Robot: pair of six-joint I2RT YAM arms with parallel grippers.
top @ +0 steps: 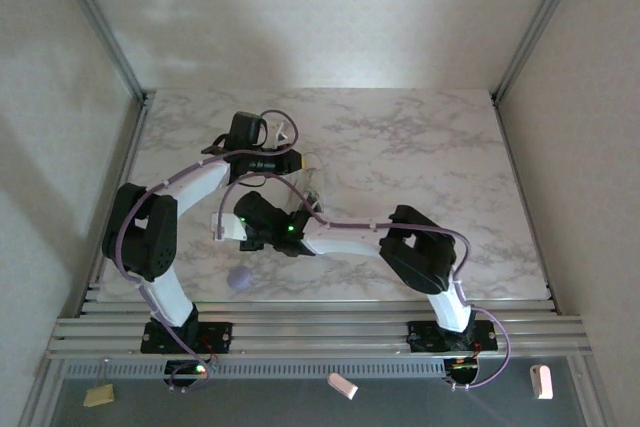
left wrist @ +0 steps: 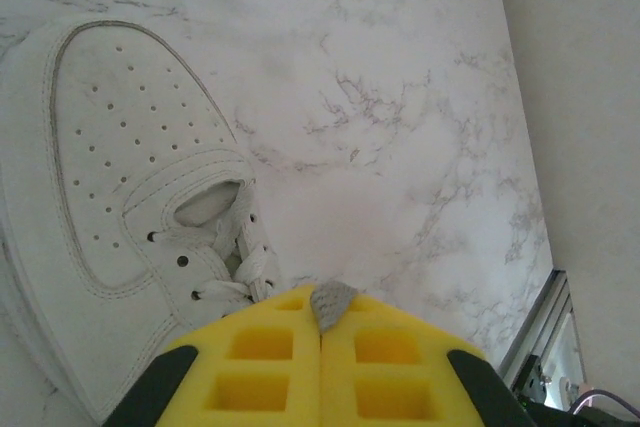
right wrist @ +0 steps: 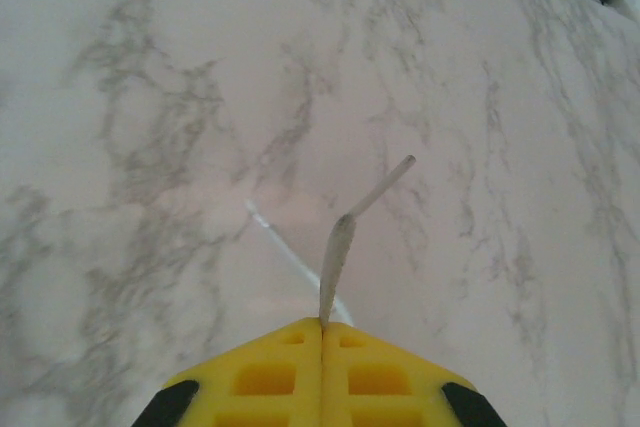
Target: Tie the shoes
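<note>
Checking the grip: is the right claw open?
No, the right claw is shut on a lace that sticks out past its tips.

A robotics lab test cell: two white-and-black robot arms, the left arm (top: 185,187) and the right arm (top: 345,237), are bolted to slotted aluminium rails (top: 320,332) at the near edge of a marble-patterned surface (top: 430,147). Plain white panels (top: 300,7) held in aluminium frame posts (top: 100,17) box the surface in on three sides. Lavender cables (top: 262,179) run along the arms, and small green indicator lights (top: 290,228) glow on them.
</note>
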